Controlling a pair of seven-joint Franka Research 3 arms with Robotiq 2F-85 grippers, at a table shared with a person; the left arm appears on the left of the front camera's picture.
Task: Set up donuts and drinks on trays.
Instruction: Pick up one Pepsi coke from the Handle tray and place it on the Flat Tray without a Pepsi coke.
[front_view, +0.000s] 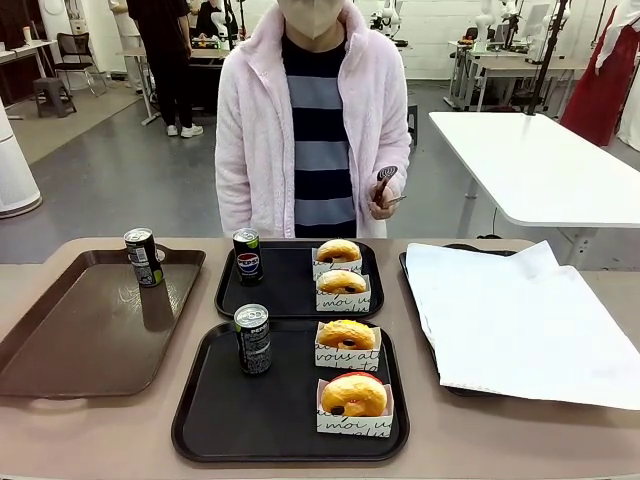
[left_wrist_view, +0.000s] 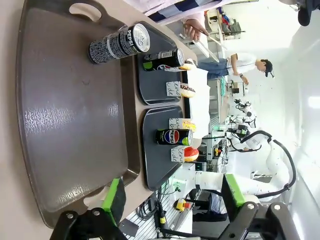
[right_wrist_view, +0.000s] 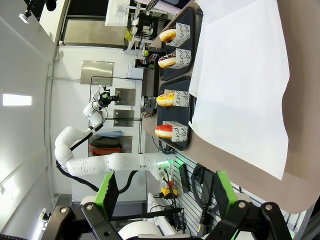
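Note:
Two black trays (front_view: 290, 295) (front_view: 270, 415) lie mid-table, one behind the other. The far one holds a Pepsi can (front_view: 247, 256) and two sleeved donuts (front_view: 338, 251) (front_view: 342, 283). On the near one stand a can (front_view: 252, 339) and two donuts (front_view: 346, 335) (front_view: 354, 395). A third can (front_view: 144, 257) stands on the brown tray (front_view: 80, 330). In its wrist view my left gripper (left_wrist_view: 174, 197) is open, empty, above the brown tray's (left_wrist_view: 65, 115) end. My right gripper (right_wrist_view: 165, 192) is open, empty, off the edge of the white paper (right_wrist_view: 240, 75).
A tray lined with white paper (front_view: 520, 320) takes up the right of the table. A person in a pink fleece stands at the far side holding tongs (front_view: 385, 185) at waist height. Bare tabletop runs along the front edge.

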